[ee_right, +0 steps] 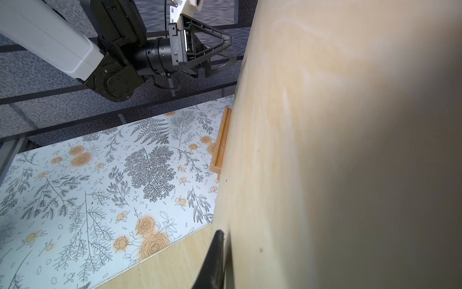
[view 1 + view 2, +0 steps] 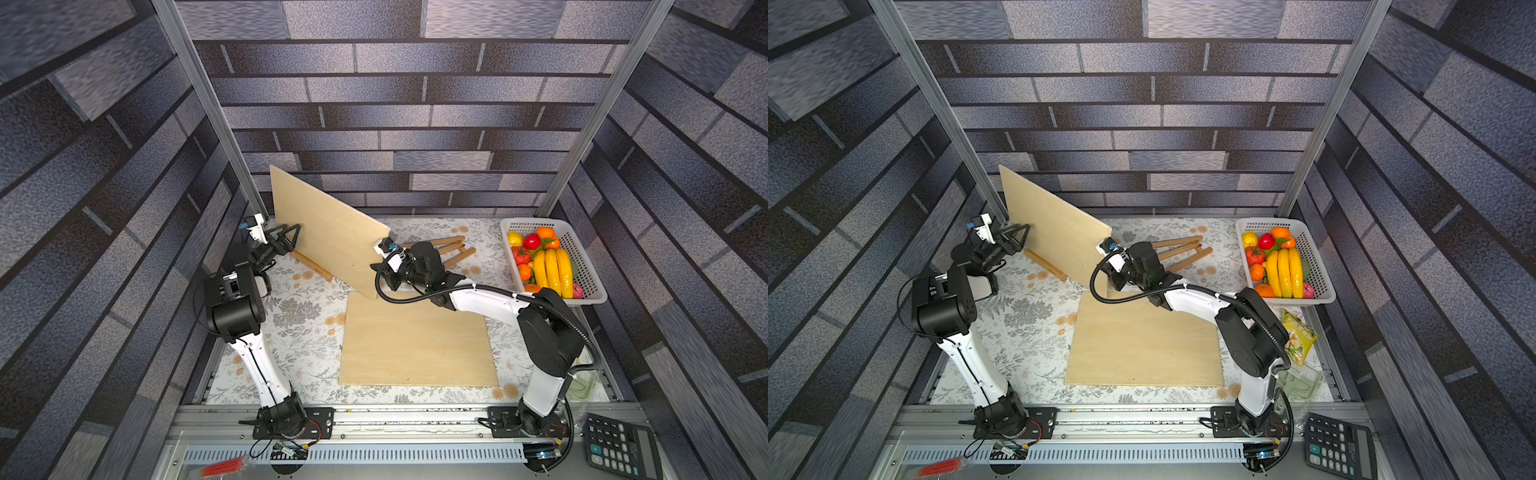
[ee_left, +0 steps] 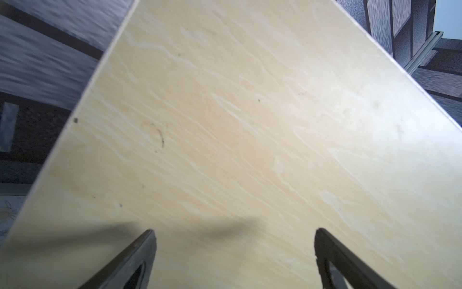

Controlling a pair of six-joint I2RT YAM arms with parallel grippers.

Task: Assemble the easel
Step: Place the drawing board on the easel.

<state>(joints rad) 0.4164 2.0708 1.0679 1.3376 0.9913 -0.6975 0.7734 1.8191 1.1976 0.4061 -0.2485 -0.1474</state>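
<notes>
Just beside the left end effector (image 2: 296, 237) leans the board (image 2: 328, 232)

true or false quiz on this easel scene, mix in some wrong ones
1. The left hand is open, facing the upright board. True.
2. The right hand is open and away from that board. False: it is shut on the board's edge.
3. A flat board lies on the table. True.
4. The basket is empty. False: it holds fruit.
5. A wooden ledge lies at the foot of the upright board. True.
</notes>
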